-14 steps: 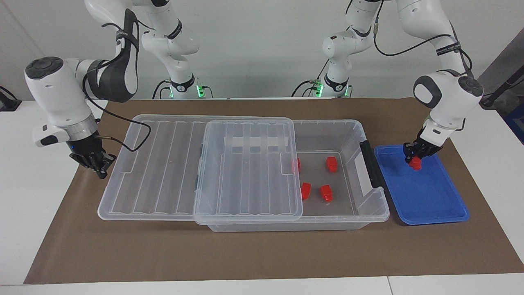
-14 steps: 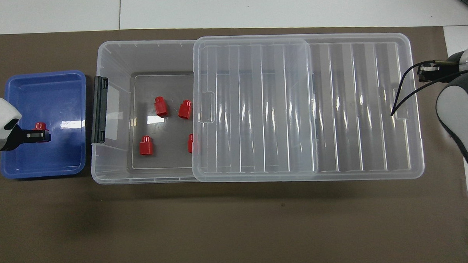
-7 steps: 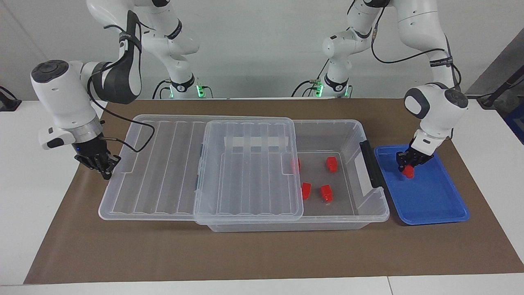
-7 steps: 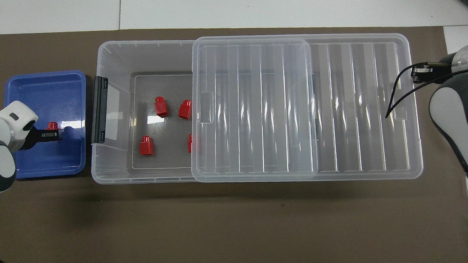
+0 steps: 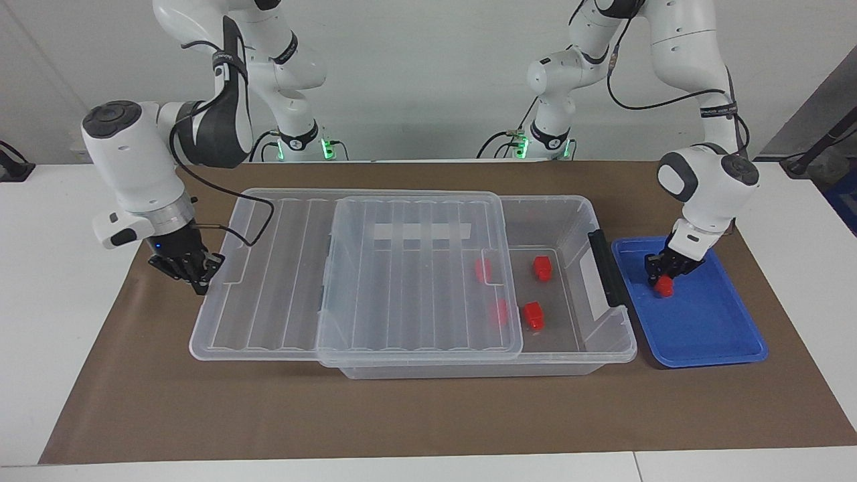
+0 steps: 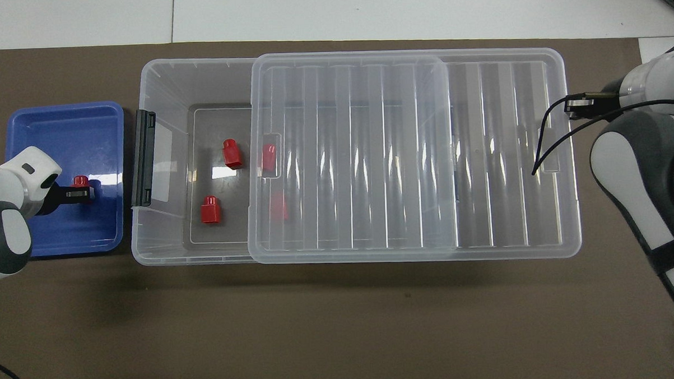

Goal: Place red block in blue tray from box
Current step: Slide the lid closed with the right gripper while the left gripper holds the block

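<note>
My left gripper (image 5: pixel 659 271) is shut on a red block (image 5: pixel 663 286) and holds it low inside the blue tray (image 5: pixel 710 328), toward the tray's end nearer the robots. From overhead, this red block (image 6: pixel 80 180) shows beside the left gripper (image 6: pixel 79 193) over the blue tray (image 6: pixel 60 126). The clear box (image 5: pixel 576 214) stands mid-table with its ribbed lid (image 5: pixel 415 281) lying partly slid over it. My right gripper (image 5: pixel 194 271) is shut and presses against the lid's end at the right arm's end of the table.
Two red blocks (image 5: pixel 543 266) (image 5: pixel 533 314) lie on the uncovered part of the box floor, and two more (image 5: pixel 483 268) (image 5: pixel 499 311) show through the lid. A black handle (image 5: pixel 606 268) sits on the box's end wall beside the tray. Brown paper (image 5: pixel 402 415) covers the table.
The right gripper has pushed the lid toward the left arm's end, covering two blocks. The left gripper has moved the red block lower in the tray and a little toward the box.
</note>
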Tool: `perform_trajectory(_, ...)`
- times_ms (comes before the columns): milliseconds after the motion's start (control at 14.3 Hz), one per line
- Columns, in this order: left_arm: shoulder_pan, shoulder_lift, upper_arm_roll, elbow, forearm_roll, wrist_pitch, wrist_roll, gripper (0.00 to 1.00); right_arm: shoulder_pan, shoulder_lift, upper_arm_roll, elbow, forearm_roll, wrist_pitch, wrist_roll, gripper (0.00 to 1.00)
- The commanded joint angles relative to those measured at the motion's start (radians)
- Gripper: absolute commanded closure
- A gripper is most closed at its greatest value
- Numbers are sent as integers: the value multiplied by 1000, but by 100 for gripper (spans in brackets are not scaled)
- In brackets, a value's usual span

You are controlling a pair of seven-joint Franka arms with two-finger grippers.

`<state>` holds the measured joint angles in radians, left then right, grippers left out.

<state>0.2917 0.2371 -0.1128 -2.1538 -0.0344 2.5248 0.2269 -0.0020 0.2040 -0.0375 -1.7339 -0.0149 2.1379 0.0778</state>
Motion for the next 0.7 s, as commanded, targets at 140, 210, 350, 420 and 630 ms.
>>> perform_trajectory(140,-17,11,10,-24,-16,52,-3,72,-6,-8,73,-10,23,-30,-87,100)
perform_trajectory(210,-17,11,10,-24,-16,52,-3,67,-6,-9,90,-9,23,-35,-90,100)
perform_trajectory(350,-17,11,10,-24,-16,52,2,45,-6,-9,131,-9,23,-38,-89,100)
perform_trajectory(420,-17,11,10,-23,-16,51,3,24,-6,-9,160,-7,23,-39,-87,100)
perform_trajectory(630,-17,11,10,-17,-15,43,3,21,-4,-9,211,-9,23,-39,-82,100)
